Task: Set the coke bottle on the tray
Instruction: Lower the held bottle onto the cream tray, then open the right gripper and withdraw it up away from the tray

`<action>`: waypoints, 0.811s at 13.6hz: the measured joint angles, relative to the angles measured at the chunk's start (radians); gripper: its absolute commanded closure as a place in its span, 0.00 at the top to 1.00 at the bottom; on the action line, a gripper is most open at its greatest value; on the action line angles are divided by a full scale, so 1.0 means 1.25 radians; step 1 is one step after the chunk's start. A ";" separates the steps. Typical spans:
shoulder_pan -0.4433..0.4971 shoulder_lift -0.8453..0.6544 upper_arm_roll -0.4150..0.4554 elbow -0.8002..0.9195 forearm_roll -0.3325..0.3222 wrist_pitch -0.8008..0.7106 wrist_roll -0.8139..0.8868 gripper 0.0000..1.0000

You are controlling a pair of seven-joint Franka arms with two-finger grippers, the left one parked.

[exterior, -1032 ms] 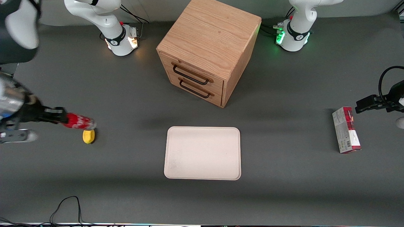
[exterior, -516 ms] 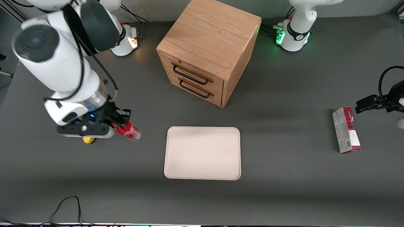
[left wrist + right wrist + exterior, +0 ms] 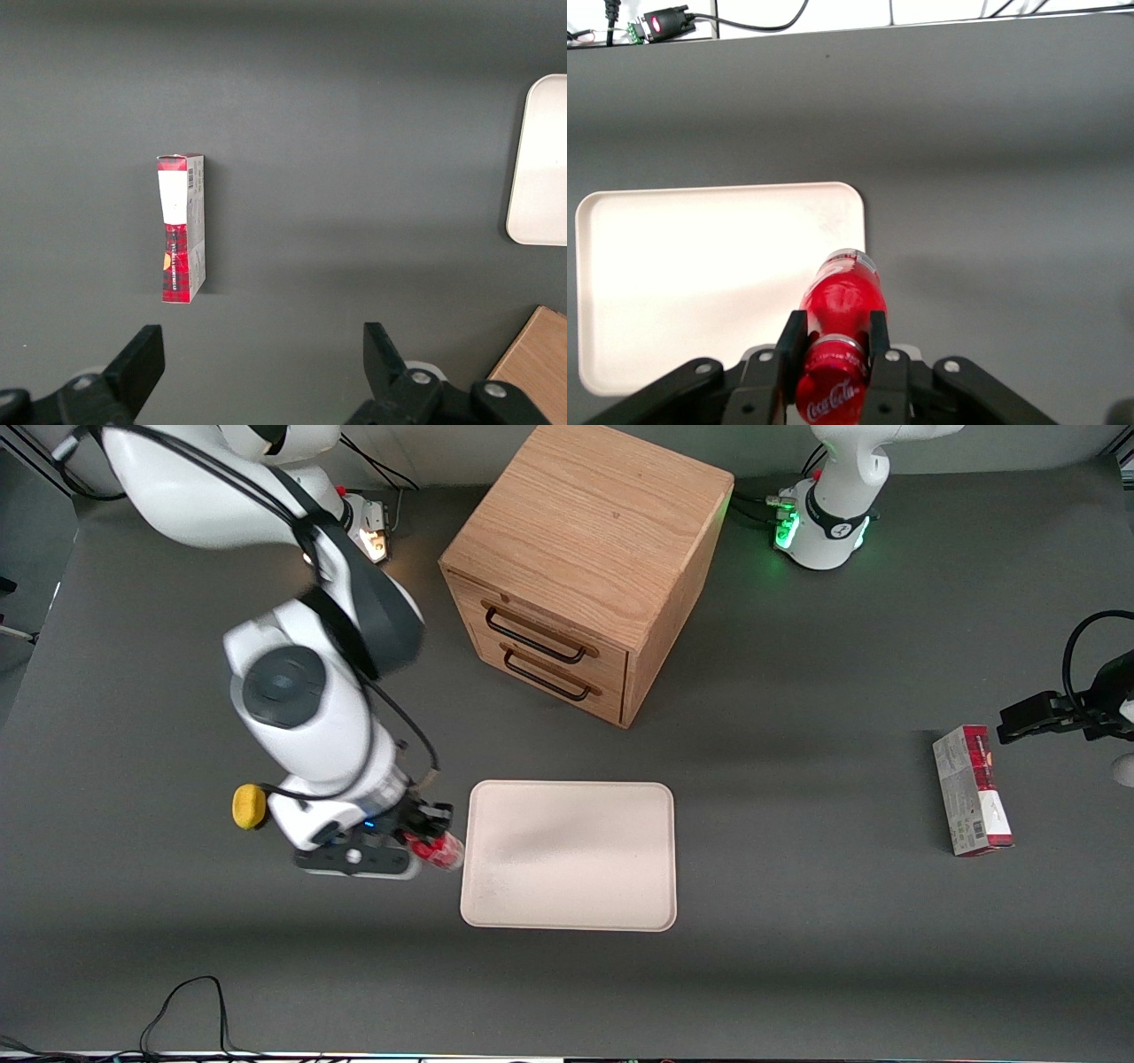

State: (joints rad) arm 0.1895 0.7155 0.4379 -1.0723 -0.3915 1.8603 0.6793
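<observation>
Grey matting carries a large cream-white rectangular tray [image 3: 568, 856]. At its nine-o'clock edge the right gripper [image 3: 423, 843] hangs, fingers clamped on the slim red coke bottle [image 3: 842, 305], base outward, presumably for setting it down on the tray.

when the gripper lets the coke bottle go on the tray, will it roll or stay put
The coke bottle, clamped in the gripper at the tray edge, looks round and slim, so laid down it would probably roll. The low rim may stop it. Stood upright, it likely tips easily.
</observation>
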 measured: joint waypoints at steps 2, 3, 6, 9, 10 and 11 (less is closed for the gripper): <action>0.005 0.043 0.005 -0.016 -0.034 0.058 0.012 0.00; 0.006 0.066 0.007 -0.018 -0.046 0.087 0.012 0.00; 0.008 0.118 0.011 -0.021 -0.069 0.143 0.012 0.00; 0.009 0.143 0.012 -0.021 -0.071 0.159 0.012 0.09; 0.009 0.147 0.012 -0.021 -0.071 0.163 0.012 0.76; 0.009 0.150 0.012 -0.021 -0.071 0.164 0.012 1.00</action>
State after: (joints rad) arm 0.2002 0.9024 0.4524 -1.0983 -0.4798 2.0650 0.6948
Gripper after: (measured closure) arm 0.683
